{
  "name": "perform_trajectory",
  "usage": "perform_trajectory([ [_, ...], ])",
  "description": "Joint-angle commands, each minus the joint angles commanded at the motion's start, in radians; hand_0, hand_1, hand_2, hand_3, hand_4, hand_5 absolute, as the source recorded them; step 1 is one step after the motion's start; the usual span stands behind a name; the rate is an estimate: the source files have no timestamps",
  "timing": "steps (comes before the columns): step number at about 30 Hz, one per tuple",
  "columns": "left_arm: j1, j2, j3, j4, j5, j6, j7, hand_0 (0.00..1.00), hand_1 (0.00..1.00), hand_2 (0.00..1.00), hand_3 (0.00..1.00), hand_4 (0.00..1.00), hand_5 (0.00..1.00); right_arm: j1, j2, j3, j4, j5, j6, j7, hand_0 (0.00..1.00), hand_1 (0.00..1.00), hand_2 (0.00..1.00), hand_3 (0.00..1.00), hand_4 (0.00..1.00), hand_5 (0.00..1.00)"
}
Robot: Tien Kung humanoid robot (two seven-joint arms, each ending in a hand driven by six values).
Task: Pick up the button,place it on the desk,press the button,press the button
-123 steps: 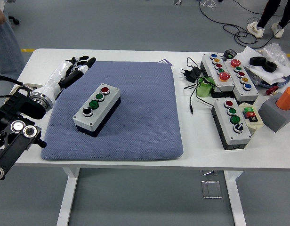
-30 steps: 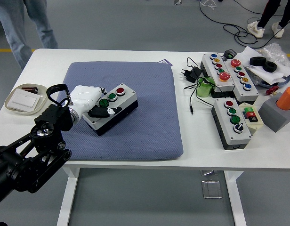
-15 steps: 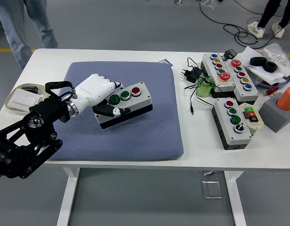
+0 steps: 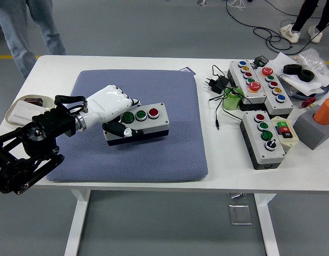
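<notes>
A grey button box (image 4: 143, 124) with two green buttons and a red one (image 4: 153, 112) lies over the blue-grey mat (image 4: 154, 154), its long side running left to right. My left hand (image 4: 112, 110), white with black tips, is shut on the box's left end, thumb along its front face. The black left arm (image 4: 31, 146) comes in from the lower left. My right arm does not show.
Several other button boxes (image 4: 263, 137) sit at the right with a black plug and cable (image 4: 218, 85), a green object (image 4: 231, 100) and an orange cylinder on a grey block (image 4: 318, 125). A small tray (image 4: 20, 113) lies at the left edge. A person's legs (image 4: 31, 26) stand beyond the far left corner.
The left hand came from the mat's far left corner, took hold of the box, lifted and turned it from diagonal to nearly level. In the last half second it moved slightly down and left.
</notes>
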Motion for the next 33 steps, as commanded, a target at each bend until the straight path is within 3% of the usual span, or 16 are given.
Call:
perform_trajectory([
  [7, -0.017, 0.008, 0.013, 0.038, 0.0, 0.093, -0.054, 0.5, 0.496, 0.404, 0.413, 0.699, 0.002, 0.002, 0.0, -0.002, 0.0, -0.001, 0.001, -0.001, 0.628, 0.478, 0.541, 0.582, 0.272, 0.021],
  [15, -0.049, 0.02, 0.095, 0.06, 0.0, 0.182, -0.1, 0.512, 0.52, 0.426, 0.432, 0.753, 0.002, 0.002, 0.001, -0.005, 0.0, -0.001, 0.002, -0.003, 0.629, 0.478, 0.541, 0.582, 0.272, 0.021],
  [26, -0.073, 0.012, 0.177, 0.092, 0.0, 0.179, -0.123, 0.506, 0.522, 0.431, 0.431, 0.766, 0.002, -0.004, 0.002, -0.008, 0.0, -0.001, 0.003, -0.004, 0.629, 0.481, 0.543, 0.582, 0.271, 0.022],
  [33, -0.064, 0.001, 0.166, 0.113, 0.0, 0.119, -0.119, 0.52, 0.53, 0.448, 0.45, 0.751, 0.002, -0.007, 0.002, -0.008, 0.0, -0.005, 0.004, -0.005, 0.628, 0.481, 0.543, 0.582, 0.271, 0.021],
])
